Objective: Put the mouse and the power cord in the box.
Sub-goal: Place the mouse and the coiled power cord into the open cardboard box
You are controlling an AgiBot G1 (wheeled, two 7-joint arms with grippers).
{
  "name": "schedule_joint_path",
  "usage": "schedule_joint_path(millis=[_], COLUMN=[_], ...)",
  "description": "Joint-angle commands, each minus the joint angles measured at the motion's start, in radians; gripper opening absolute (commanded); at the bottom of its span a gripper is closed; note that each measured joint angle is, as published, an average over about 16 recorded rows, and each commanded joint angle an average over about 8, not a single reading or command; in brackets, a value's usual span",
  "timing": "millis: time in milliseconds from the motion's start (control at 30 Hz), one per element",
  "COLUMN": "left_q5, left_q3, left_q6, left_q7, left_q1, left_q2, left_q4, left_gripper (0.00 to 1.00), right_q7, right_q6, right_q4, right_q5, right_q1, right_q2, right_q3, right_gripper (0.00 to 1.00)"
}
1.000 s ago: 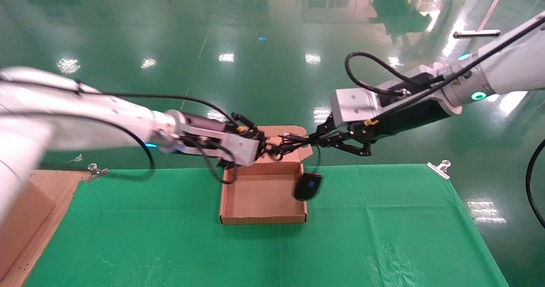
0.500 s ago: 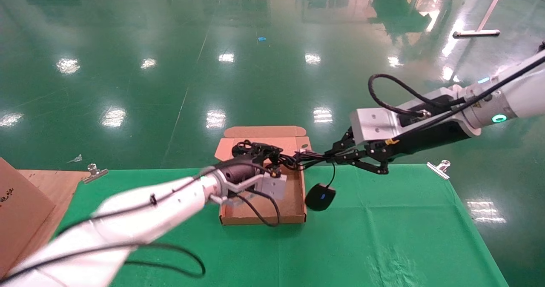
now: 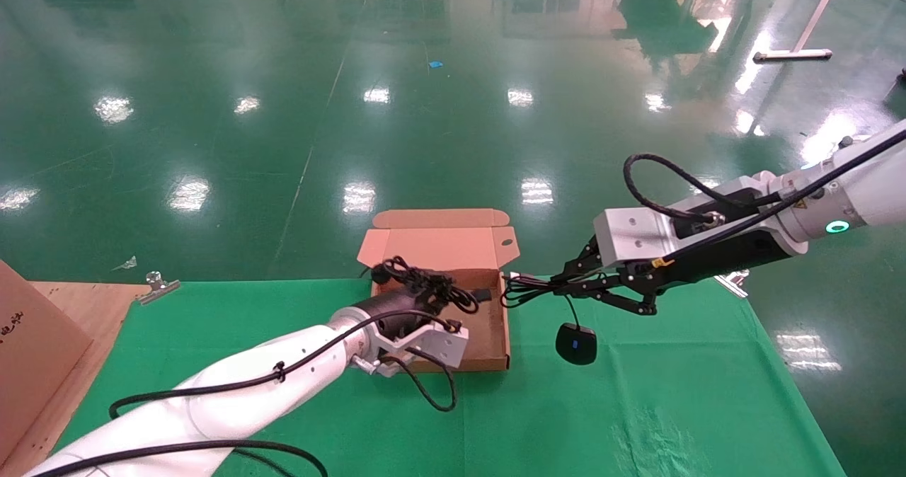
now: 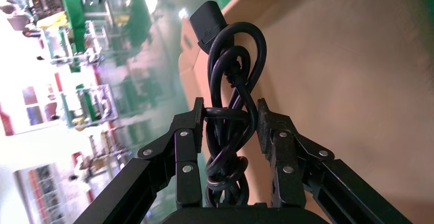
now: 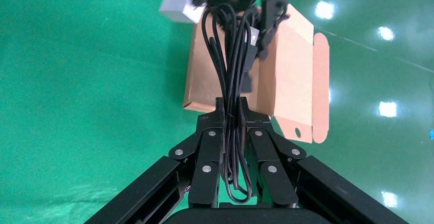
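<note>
Bright overhead light falls evenly, throwing white glare patches across the glossy green floor [image 3: 453, 95] and only soft shadows on the green cloth tabletop [image 3: 637, 406], while the left wrist view's background is washed out and smeared and the head view bows at its edges.

I'm looking out over what seems an industrial hall or robot test floor: a glossy green epoxy floor [image 3: 425, 109] is reflecting ceiling lights, a green cloth [image 3: 637, 392] is clipped over the table, and shelving racks are showing in the left wrist view.
</note>
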Motion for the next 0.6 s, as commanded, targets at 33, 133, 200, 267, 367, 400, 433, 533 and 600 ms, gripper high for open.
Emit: schedule_joint_path(millis=[33,133,200,267,367,400,433,533,600], left_q5=[-0.016,-0.037,-0.051,-0.064,-0.083,-0.089,-0.095,-0.113,-0.124], left_q3=[0.029,0.054,0.070,0.084,0.103,0.109,0.115,0.131,0.141], left_q6=[0.007,0.004,-0.001,-0.006,-0.012,-0.014,-0.016,-0.022,-0.025], left_q7=[-0.012,-0.014,-0.015,-0.014,-0.013,-0.012,-0.012,-0.009,-0.007], left_q1=[-0.003,-0.011,-0.014,-0.017,-0.021,-0.022,-0.023,-0.027,-0.029], left_q2=[-0.001,-0.001,-0.001,-0.002,-0.002,-0.002,-0.002,-0.002,-0.002], left_q4=[0.005,0.008,0.008,0.009,0.009,0.009,0.010,0.010,0.011], left_gripper=[0.92,1.00,1.00,1.00,1.00,1.00,1.00,1.00,1.00], right_q7=[0.000,-0.001,-0.002,-0.002,-0.003,-0.003,-0.003,-0.002,-0.001], right_q6=[-0.003,-0.005,-0.006,-0.008,-0.010,-0.011,-0.011,-0.013,-0.014], right_q4=[0.000,0.001,0.001,0.001,0.001,0.001,0.001,0.001,0.001], right_q5=[0.000,0.000,0.001,0.001,0.002,0.003,0.003,0.004,0.005], right_q1=[-0.003,-0.006,-0.008,-0.010,-0.013,-0.013,-0.014,-0.016,-0.018], right_q2=[0.000,0.001,0.002,0.002,0.003,0.003,0.003,0.003,0.003], right_q3=[0.000,0.000,0.001,0.001,0.002,0.002,0.002,0.003,0.004], right_gripper=[0.00,0.00,0.00,0.00,0.00,0.00,0.00,0.00,0.00])
